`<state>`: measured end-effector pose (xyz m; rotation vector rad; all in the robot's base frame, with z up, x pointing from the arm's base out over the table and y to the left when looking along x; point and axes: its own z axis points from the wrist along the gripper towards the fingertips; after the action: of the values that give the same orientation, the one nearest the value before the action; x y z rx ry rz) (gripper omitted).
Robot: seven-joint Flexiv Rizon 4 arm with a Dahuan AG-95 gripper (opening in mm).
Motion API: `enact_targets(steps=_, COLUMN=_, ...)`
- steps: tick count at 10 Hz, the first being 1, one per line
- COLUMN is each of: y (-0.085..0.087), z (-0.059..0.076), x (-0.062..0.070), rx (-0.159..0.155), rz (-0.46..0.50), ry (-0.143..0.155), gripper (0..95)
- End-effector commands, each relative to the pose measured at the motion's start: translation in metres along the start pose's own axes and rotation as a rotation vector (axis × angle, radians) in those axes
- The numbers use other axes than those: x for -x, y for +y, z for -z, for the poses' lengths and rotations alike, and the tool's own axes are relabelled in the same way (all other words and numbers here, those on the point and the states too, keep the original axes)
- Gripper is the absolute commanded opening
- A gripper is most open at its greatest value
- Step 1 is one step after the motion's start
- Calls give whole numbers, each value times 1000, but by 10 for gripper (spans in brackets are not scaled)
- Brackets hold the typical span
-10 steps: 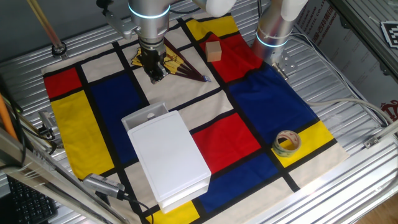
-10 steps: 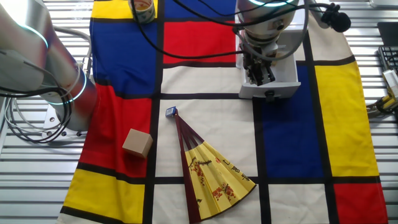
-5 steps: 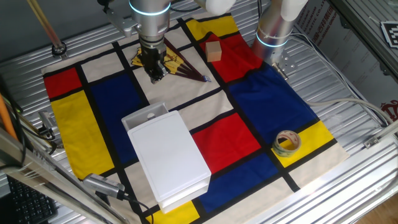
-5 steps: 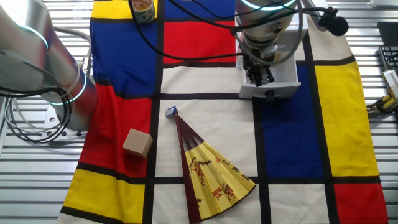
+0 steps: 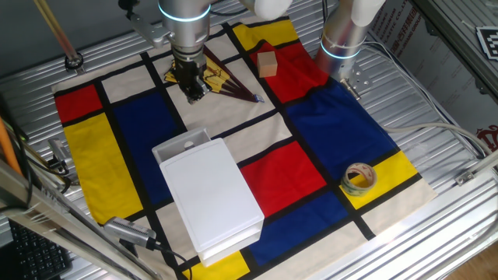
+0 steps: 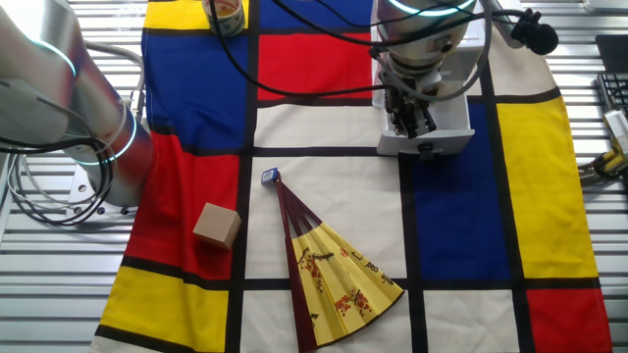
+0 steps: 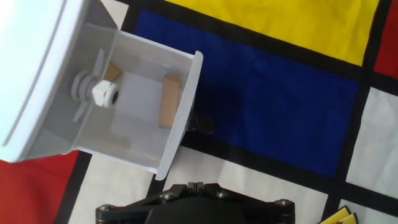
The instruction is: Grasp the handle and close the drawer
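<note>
Hovering above the open drawer (image 6: 451,120), the fingers (image 6: 407,118) carry nothing that I can see, and how far apart they stand cannot be told from these views. The drawer sticks out of the white box (image 5: 214,194) on the checkered cloth (image 5: 342,132), with its handle (image 7: 199,124) jutting from the short front face towards the paper fan (image 6: 339,279). A good grasp likely means shifting out past the front rim, lowering squarely over the small handle, closing on it, then pushing straight along the drawer's slide.

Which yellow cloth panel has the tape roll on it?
The yellow panel at the cloth's edge far from the gripper; the tape roll lies there. Other yellow panels hold none.
</note>
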<state>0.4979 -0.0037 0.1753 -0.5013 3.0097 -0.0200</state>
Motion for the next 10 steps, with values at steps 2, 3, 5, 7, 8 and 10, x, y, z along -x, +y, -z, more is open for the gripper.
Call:
enact_targets(steps=2, y=0, z=2, x=-1, rx=1, rz=-10, ry=-7, gripper=0)
enact_targets(steps=3, y=-1, z=2, x=-2, rx=1, rz=-8, ry=-6, gripper=0)
enact_targets(steps=5, y=-1, z=3, x=-2, rx=1, rz=-5, ry=3, gripper=0)
enact_targets(steps=7, y=-2, z=2, x=-2, rx=1, rz=-5, ry=4, gripper=0)
enact_targets(steps=8, y=-2, z=2, x=-2, rx=2, rz=2, ry=9, gripper=0)
enact_targets(steps=10, y=-9, z=-9, x=0, rx=1, rz=20, ry=0, gripper=0)
